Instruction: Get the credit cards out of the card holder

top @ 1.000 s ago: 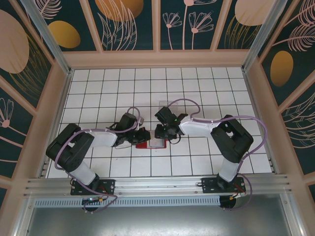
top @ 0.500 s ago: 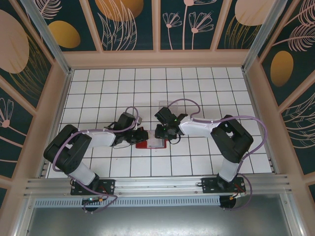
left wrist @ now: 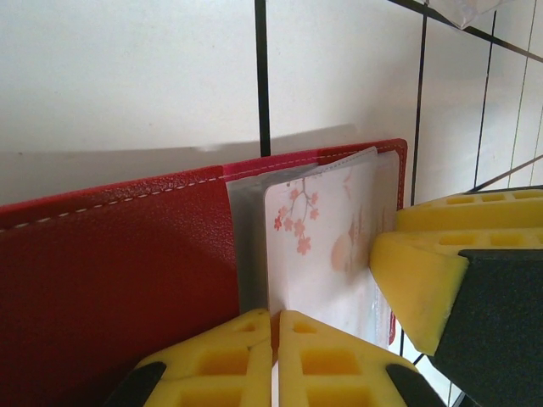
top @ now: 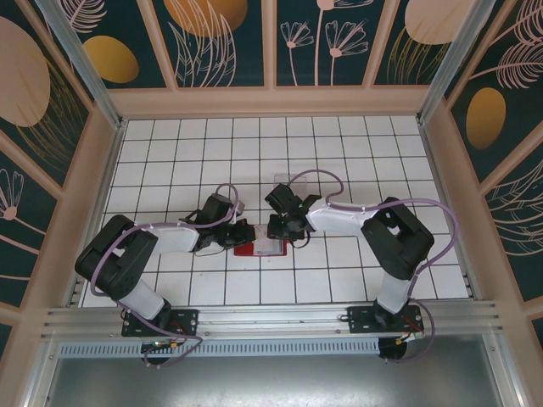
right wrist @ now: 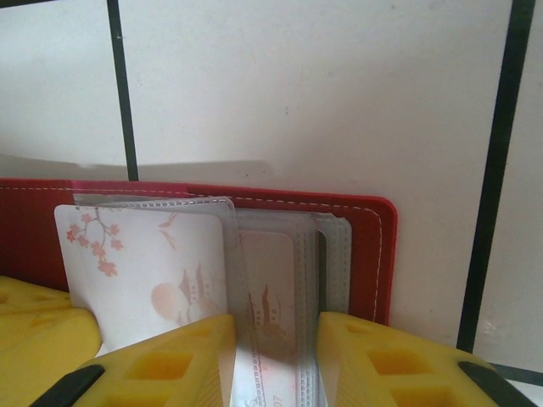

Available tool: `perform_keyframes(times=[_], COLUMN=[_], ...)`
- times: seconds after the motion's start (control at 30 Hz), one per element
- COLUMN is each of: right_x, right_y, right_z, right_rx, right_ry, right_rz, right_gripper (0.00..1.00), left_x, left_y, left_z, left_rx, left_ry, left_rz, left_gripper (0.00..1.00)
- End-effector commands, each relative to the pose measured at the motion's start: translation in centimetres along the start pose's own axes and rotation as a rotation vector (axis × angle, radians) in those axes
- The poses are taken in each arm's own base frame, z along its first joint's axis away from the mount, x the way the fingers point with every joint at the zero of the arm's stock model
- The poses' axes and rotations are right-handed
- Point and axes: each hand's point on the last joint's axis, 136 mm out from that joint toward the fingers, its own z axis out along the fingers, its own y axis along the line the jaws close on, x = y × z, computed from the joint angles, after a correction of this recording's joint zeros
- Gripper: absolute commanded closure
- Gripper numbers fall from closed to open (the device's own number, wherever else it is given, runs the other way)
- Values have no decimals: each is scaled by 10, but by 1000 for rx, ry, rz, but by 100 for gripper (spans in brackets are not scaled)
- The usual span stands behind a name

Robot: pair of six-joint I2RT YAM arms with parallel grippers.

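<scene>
The red card holder (top: 254, 248) lies open on the tiled floor between both grippers. My left gripper (left wrist: 273, 335) is shut, with the edge of a clear card sleeve pinched between its yellow fingers. A pale card with pink blossoms (left wrist: 322, 237) sits in a clear sleeve beside them. In the right wrist view, that blossom card (right wrist: 144, 263) is at the left. My right gripper (right wrist: 273, 356) is open, its fingers straddling fanned clear sleeves that hold a second pale card (right wrist: 276, 288). The dark card is hidden.
A clear plastic stand (top: 288, 182) sits just behind the right gripper (top: 282, 231). The left gripper (top: 242, 235) and right gripper nearly touch over the holder. White tiles stretch out on every side, bounded by raised walls.
The left arm's elbow shifted slightly a second ago. The right gripper has kept still over the holder. The holder stays in place.
</scene>
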Motion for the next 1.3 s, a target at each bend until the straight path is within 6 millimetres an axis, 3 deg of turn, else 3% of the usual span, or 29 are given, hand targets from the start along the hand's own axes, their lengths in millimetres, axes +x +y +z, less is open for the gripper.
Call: perform_keyframes(times=[0.0, 0.63, 0.97, 1.27], right_x=[25, 25, 14, -8], right_y=[-43, -46, -28, -15], right_z=[14, 13, -2, -34], right_rx=[189, 201, 121, 43], right_ry=[84, 78, 23, -68], right_rz=[-3, -3, -1, 18], right_gripper=[67, 76, 75, 69], left_x=[2, -17, -33, -44], left_y=[6, 13, -17, -57], left_z=[1, -29, -55, -71], left_rx=[-27, -194, -177, -130], left_ry=[20, -57, -106, -73], left_rz=[4, 83, 257, 597], left_gripper=[90, 92, 96, 100])
